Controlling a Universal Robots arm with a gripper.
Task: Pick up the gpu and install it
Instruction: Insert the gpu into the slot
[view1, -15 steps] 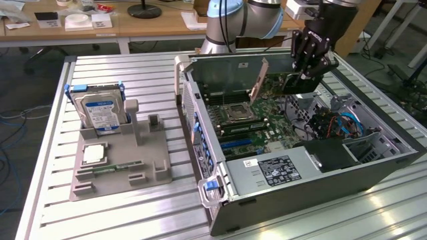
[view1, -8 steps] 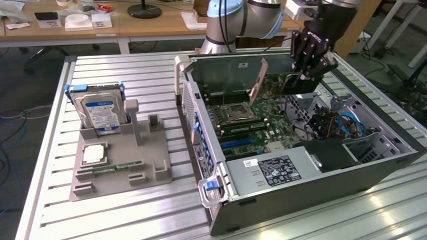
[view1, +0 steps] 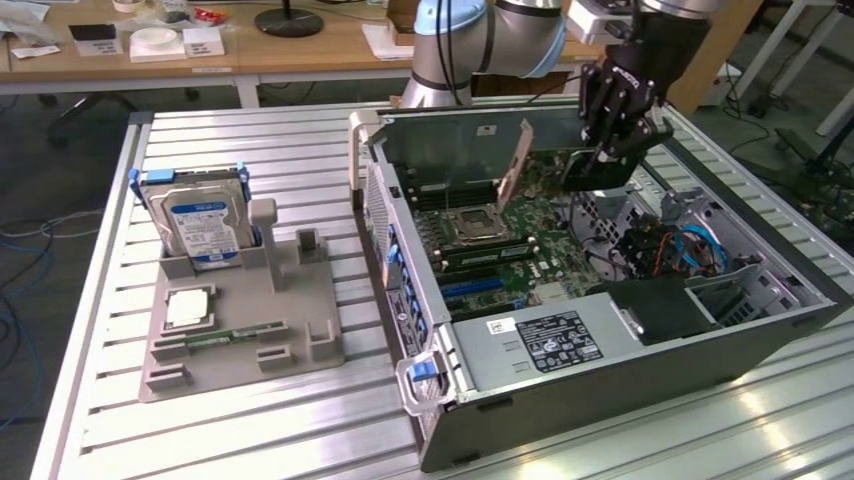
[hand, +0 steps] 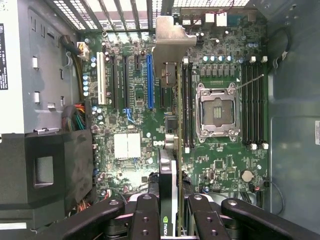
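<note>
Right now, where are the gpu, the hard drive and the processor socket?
gpu (hand: 171, 40): wrist view, silvery end bracket.
hard drive (view1: 200, 222): exterior view, blue label.
processor socket (hand: 216, 112): wrist view, open centre.

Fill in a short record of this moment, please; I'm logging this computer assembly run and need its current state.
tool: shut on the graphics card
graphics card: edge-on, held over the motherboard inside the open computer case
blue slot: nothing in it
hard drive: upright in the grey stand, outside the case
memory stick: lying flat on the stand
</note>
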